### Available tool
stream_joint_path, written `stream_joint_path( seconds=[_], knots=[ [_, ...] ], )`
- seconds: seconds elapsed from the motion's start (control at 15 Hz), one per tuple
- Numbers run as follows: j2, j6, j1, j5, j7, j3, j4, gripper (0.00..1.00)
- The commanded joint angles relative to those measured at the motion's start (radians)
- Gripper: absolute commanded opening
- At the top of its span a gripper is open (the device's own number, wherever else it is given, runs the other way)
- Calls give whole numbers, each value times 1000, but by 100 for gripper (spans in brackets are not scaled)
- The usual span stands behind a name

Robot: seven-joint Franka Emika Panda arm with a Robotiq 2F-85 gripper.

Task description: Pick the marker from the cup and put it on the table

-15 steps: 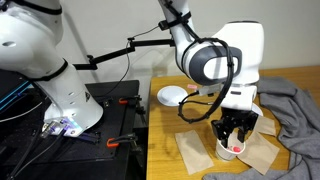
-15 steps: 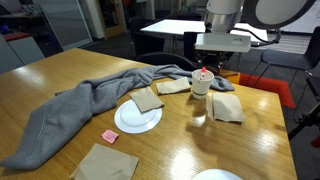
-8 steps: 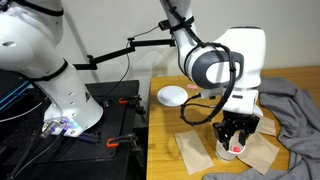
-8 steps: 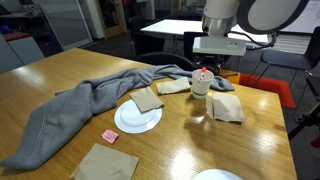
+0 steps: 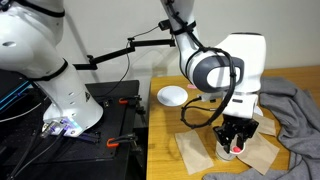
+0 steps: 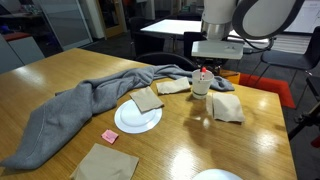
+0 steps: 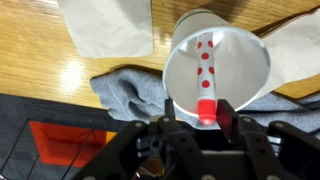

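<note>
The white cup (image 7: 180, 72) stands on the tan table (image 7: 40, 60), with the marker (image 7: 205, 70) upright in it, pinkish-white with red dots and a red end. In the wrist view my gripper (image 7: 197, 122) is open, its two fingers on either side of the marker's red end; the right finger is close to it, the left one apart. In both exterior views the gripper (image 5: 236, 134) (image 6: 205, 66) hangs just over the cup (image 5: 231, 151) (image 6: 201, 86), with the marker's tip (image 6: 203, 72) showing at the rim.
A grey cloth (image 6: 80, 105) lies across the table, partly beside the cup (image 7: 125, 90). Tan pads (image 6: 226, 107) (image 7: 110, 28) flank the cup. A white plate (image 6: 137, 118) holds another pad; a second plate (image 5: 173, 96) sits near the black stand (image 5: 100, 125).
The gripper has lowered slightly toward the cup and the marker. The cup, marker and cloth have not moved.
</note>
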Motion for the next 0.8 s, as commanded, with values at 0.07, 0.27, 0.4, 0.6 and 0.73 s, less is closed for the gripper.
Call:
stream_joint_path(
  seconds=[0.07, 0.27, 0.4, 0.6, 0.73],
  knots=[
    [11, -29, 17, 24, -1, -18, 23, 27],
    [13, -30, 21, 22, 0, -23, 29, 2],
    [14, -34, 24, 21, 0, -24, 36, 4],
    [15, -43, 31, 18, 1, -26, 42, 5],
    [0, -55, 64, 0, 16, -47, 31, 5]
  ],
)
